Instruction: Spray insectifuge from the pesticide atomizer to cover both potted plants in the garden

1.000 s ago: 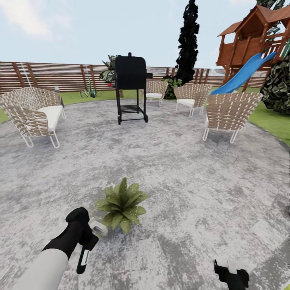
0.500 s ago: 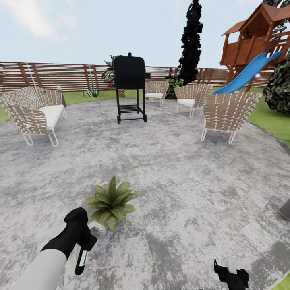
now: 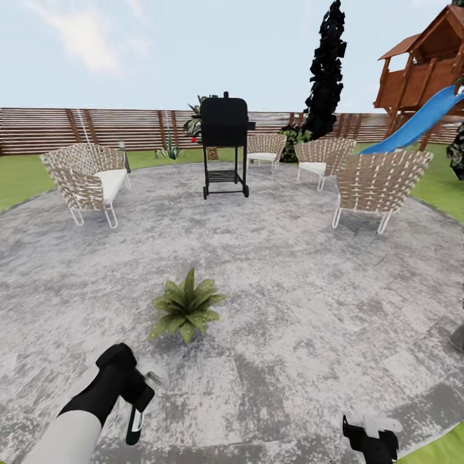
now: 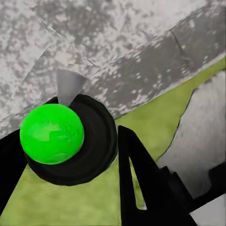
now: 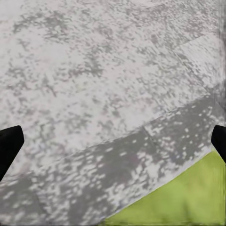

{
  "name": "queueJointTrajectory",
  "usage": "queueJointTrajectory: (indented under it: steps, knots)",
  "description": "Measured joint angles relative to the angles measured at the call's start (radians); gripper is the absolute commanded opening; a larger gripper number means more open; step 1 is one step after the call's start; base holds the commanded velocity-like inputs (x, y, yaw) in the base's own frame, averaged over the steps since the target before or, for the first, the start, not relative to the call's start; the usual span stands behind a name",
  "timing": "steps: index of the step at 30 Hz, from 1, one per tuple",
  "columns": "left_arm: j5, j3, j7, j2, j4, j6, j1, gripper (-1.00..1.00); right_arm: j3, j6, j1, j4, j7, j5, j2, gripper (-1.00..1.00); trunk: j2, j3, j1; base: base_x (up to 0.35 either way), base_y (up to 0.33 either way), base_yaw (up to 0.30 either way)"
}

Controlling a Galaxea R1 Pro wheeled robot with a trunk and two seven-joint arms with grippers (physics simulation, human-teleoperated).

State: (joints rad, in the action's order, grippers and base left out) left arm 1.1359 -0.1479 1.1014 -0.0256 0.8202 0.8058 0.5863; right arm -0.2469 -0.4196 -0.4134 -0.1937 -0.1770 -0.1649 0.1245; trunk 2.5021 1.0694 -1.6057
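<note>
One potted plant [image 3: 187, 306], a rosette of broad green leaves, stands on the round grey patio [image 3: 303, 303] just ahead of me. My left gripper [image 3: 138, 394] is low at the left, a little short of the plant, shut on the pesticide atomizer [image 3: 134, 422]. Its white top points toward the plant and its black part hangs down. In the left wrist view a black round part with a bright green ball [image 4: 52, 134] sits between the black fingers [image 4: 141, 188]. My right gripper [image 3: 370, 438] is open and holds nothing, with its fingertips [image 5: 9, 146] far apart over paving.
A black grill [image 3: 225, 145] stands mid-patio, with a wicker sofa [image 3: 87, 180] to its left and wicker chairs [image 3: 377, 187] to its right. Behind are the wooden fence [image 3: 96, 129], a playhouse with a blue slide [image 3: 419, 119] and lawn. A grey shape [image 3: 458, 336] is cut off by the right edge.
The whole view has shifted, so the camera moved; the plant now looks a little farther off. My left gripper sits lower in the view, still holding the atomizer.
</note>
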Motion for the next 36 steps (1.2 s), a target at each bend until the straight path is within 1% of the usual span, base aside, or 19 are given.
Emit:
queueJointTrajectory:
  steps: [2, 3, 5, 6, 7, 9, 11, 12, 14, 17, 19, 21, 23, 24, 25, 26, 27, 29, 36]
  knots:
    - [-0.048, -0.044, 0.001, -0.001, 0.0, -0.147, -0.01, -1.0, 0.015, 0.001, 0.0, -0.003, 0.004, -0.014, 0.002, 1.0, 0.0, 0.0, 0.0, -0.172, -0.027, 0.001]
    - [-0.058, -0.052, 0.002, -0.002, -0.002, -0.205, -0.012, -1.0, 0.033, 0.002, 0.0, -0.007, 0.006, -0.031, 0.002, 1.0, 0.0, 0.0, 0.0, -0.071, -0.011, 0.001]
    - [-0.07, -0.062, 0.003, -0.001, -0.03, -0.38, -0.031, -1.0, 0.112, 0.003, 0.0, -0.049, 0.025, -0.117, 0.003, 1.0, 0.0, 0.0, 0.0, -0.03, -0.005, 0.0]
    - [-0.07, -0.063, 0.001, 0.0, -0.04, -0.436, -0.036, -1.0, 0.133, 0.004, 0.0, -0.073, 0.045, -0.148, 0.003, 1.0, 0.0, 0.0, 0.001, -0.015, -0.002, 0.0]
    - [-0.071, -0.064, -0.005, 0.001, -0.047, -0.492, -0.039, -1.0, 0.149, 0.004, 0.0, -0.1, 0.083, -0.177, 0.003, 1.0, 0.0, 0.0, 0.001, -0.008, -0.001, 0.0]
    - [-0.084, -0.067, -0.027, 0.001, -0.059, -0.616, -0.042, -1.0, 0.171, 0.006, -0.001, -0.166, 0.235, -0.242, 0.003, 1.0, 0.0, 0.0, 0.001, -0.003, 0.0, 0.0]
    - [-0.106, -0.068, -0.035, 0.001, -0.067, -0.688, -0.043, -1.0, 0.175, 0.005, 0.0, -0.203, 0.364, -0.271, 0.004, 1.0, 0.0, 0.0, 0.001, -0.001, 0.0, 0.0]
    - [-0.128, -0.069, -0.043, 0.001, -0.075, -0.731, -0.043, -1.0, 0.176, 0.005, 0.0, -0.228, 0.451, -0.295, 0.004, 1.0, 0.0, 0.0, 0.001, 0.0, 0.0, 0.0]
    - [-0.159, -0.068, -0.092, 0.003, -0.089, -0.769, -0.044, -1.0, 0.177, 0.007, -0.003, -0.277, 0.583, -0.352, 0.005, 1.0, 0.0, 0.0, 0.001, 0.0, 0.0, 0.0]
    - [-0.165, -0.049, -0.125, 0.004, -0.108, -0.809, -0.044, -1.0, 0.177, 0.025, -0.007, -0.357, 0.727, -0.429, 0.003, 1.0, 0.0, 0.0, 0.001, 0.0, 0.0, 0.0]
    - [-0.166, -0.036, -0.127, 0.007, -0.161, -0.863, -0.04, -1.0, 0.176, 0.057, -0.008, -0.411, 0.818, -0.447, 0.001, 1.0, 0.0, 0.0, 0.001, 0.0, 0.0, 0.0]
    - [-0.166, -0.006, -0.126, 0.009, -0.245, -0.907, -0.032, -1.0, 0.175, 0.085, -0.009, -0.476, 0.924, -0.454, -0.002, 1.0, 0.0, 0.0, 0.001, 0.0, 0.0, 0.0]
    - [-0.167, 0.027, -0.118, 0.009, -0.268, -0.915, -0.03, -1.0, 0.175, 0.089, -0.009, -0.493, 0.953, -0.454, -0.005, 1.0, 0.0, 0.0, 0.001, 0.0, 0.0, 0.0]
    - [-0.166, 0.057, -0.103, 0.008, -0.276, -0.917, -0.029, -1.0, 0.175, 0.09, -0.009, -0.499, 0.963, -0.455, -0.009, 1.0, 0.0, 0.0, 0.001, 0.0, 0.0, 0.0]
    - [-0.166, 0.1, -0.074, 0.008, -0.283, -0.919, -0.028, -1.0, 0.185, 0.091, -0.009, -0.51, 0.973, -0.457, -0.039, -1.0, 0.0, 0.0, 0.001, 0.0, 0.0, 0.0]
    - [-0.165, 0.108, -0.068, 0.009, -0.284, -0.92, -0.029, -1.0, 0.212, 0.091, -0.009, -0.512, 0.974, -0.459, -0.061, -1.0, 0.0, 0.0, 0.001, 0.0, 0.0, 0.0]
    - [-0.165, 0.11, -0.066, 0.008, -0.284, -0.92, -0.029, -1.0, 0.227, 0.09, -0.01, -0.514, 0.975, -0.461, -0.069, -1.0, 0.0, 0.0, 0.001, 0.0, 0.0, 0.0]
    - [-0.163, 0.111, -0.064, 0.01, -0.284, -0.919, -0.03, -1.0, 0.24, 0.089, -0.01, -0.522, 0.976, -0.461, -0.077, -1.0, 0.0, 0.0, 0.001, 0.0, 0.0, 0.0]
    - [-0.15, 0.128, -0.072, 0.026, -0.28, -0.914, -0.028, -1.0, 0.294, 0.092, -0.012, -0.56, 1.05, -0.458, -0.17, -1.0, 0.0, 0.0, 0.001, 0.0, 0.0, 0.0]
